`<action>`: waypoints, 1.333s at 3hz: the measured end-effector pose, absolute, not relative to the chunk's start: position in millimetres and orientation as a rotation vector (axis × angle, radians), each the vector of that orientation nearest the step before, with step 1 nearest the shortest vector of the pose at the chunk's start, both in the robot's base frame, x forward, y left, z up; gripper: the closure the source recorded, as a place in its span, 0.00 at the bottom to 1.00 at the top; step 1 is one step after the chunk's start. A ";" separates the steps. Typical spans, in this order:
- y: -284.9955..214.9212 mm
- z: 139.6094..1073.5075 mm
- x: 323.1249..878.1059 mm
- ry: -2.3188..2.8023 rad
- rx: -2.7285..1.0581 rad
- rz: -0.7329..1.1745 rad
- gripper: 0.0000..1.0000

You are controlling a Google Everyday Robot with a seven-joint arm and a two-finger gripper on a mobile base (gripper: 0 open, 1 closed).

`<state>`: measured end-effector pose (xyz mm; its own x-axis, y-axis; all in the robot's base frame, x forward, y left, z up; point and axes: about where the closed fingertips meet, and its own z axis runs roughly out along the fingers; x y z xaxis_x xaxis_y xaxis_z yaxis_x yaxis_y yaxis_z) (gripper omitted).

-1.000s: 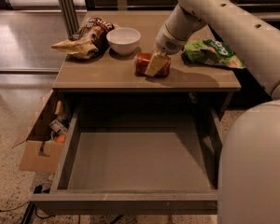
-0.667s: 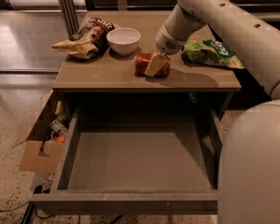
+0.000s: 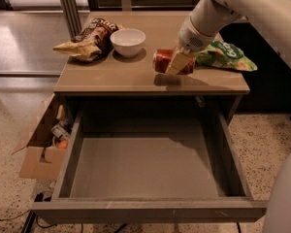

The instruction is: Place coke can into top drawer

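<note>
A wooden desk (image 3: 111, 79) is set on a speckled floor (image 3: 262, 135). An open cardboard box (image 3: 36, 161) is placed against its left side, and dark cables (image 3: 2, 221) are laid nearby. Behind, a glossy pale floor strip (image 3: 24, 42) and a metal post (image 3: 68, 4) are seen. The gripper (image 3: 173, 64) is held above the desk's right half, closed on the coke can (image 3: 160, 61).

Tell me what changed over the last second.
The gripper, closed on the can, has raised it slightly off the table and shifted it rightward in view; a shadow now shows beneath it. The open drawer, bowl, brown bag and green bag stayed put.
</note>
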<state>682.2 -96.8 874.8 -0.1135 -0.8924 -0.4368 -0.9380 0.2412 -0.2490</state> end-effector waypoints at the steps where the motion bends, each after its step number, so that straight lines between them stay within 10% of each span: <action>1: -110.7 887.5 655.4 2.006 -1.663 0.107 1.00; 4: -147.9 849.0 525.7 2.041 -1.549 0.331 1.00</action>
